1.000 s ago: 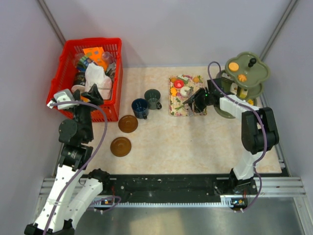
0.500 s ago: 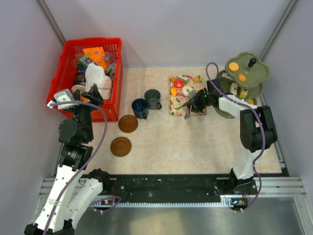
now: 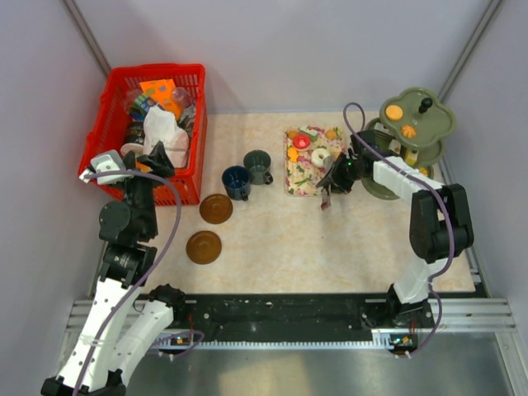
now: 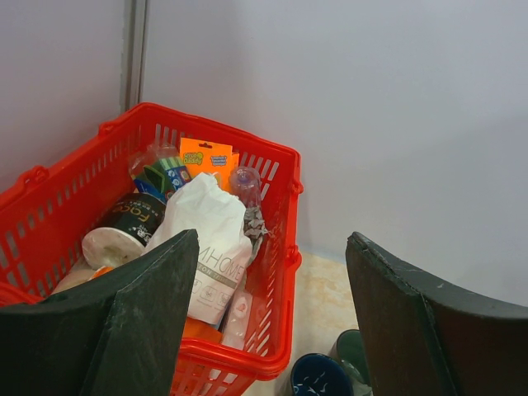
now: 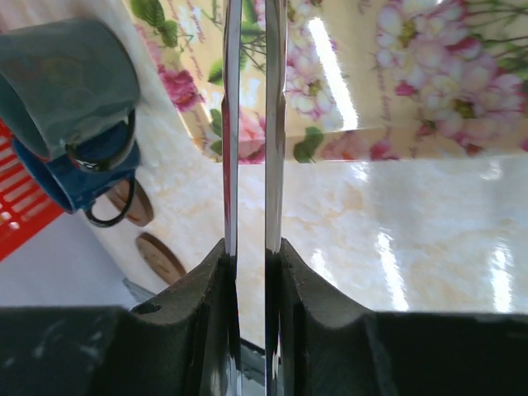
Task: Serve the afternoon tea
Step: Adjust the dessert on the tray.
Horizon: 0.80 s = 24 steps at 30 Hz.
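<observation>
Table (image 3: 272, 239): pale marbled top, closed in by grey walls.
Saucers (image 3: 204, 247): two brown rounds, left bare at eight o'clock, nearest the arm bases.
Mugs: navy mug (image 3: 236, 182) and green mug (image 3: 257, 166), set touching at ten o'clock.
Tray (image 3: 301, 183): flowered, at one o'clock; pastries (image 3: 302, 142) are heaped at its far end.
Stand (image 3: 417, 120): at two o'clock, a few pastries carried on its tiers.
Risk: thin blades could be twisted in the grip, so a pastry might be pinched badly and dropped.
Right gripper (image 5: 247, 247): clenched on tongs (image 5: 229, 124), blades pressed nearly together, at the tray's near edge.
Left gripper (image 4: 274, 239): released, spread wide, nothing held, above the basket (image 4: 223, 130) at ten o'clock.
</observation>
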Each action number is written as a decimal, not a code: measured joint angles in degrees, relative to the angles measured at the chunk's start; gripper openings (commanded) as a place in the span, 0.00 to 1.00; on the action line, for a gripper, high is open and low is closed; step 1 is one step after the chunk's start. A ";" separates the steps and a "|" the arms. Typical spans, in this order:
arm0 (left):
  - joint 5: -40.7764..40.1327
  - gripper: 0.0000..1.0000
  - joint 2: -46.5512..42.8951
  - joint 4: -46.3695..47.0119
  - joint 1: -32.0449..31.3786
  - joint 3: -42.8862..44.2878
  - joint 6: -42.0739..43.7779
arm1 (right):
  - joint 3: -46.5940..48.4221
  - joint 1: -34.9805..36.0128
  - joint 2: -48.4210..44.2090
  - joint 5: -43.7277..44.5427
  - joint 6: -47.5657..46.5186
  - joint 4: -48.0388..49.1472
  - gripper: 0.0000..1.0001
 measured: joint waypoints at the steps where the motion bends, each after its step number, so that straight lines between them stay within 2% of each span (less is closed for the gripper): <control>1: 0.02 0.77 0.00 0.02 0.00 0.00 0.00 | 0.63 0.00 -0.74 1.42 -1.99 -2.47 0.04; 9: 2.56 0.77 0.00 -0.07 -0.02 0.00 -0.31 | 3.54 2.19 -8.31 11.96 -14.45 -14.53 0.03; 15: 11.63 0.76 3.50 -1.18 -1.11 2.19 -2.43 | 3.85 4.87 -15.06 16.35 -20.31 -18.40 0.03; 18: 15.47 0.76 6.93 -2.40 -1.40 4.63 -3.72 | 5.09 5.70 -15.65 20.44 -21.97 -20.98 0.03; 24: 17.33 0.76 9.11 -4.70 -1.46 5.31 -4.52 | 8.17 11.91 -12.37 35.85 -23.69 -27.78 0.02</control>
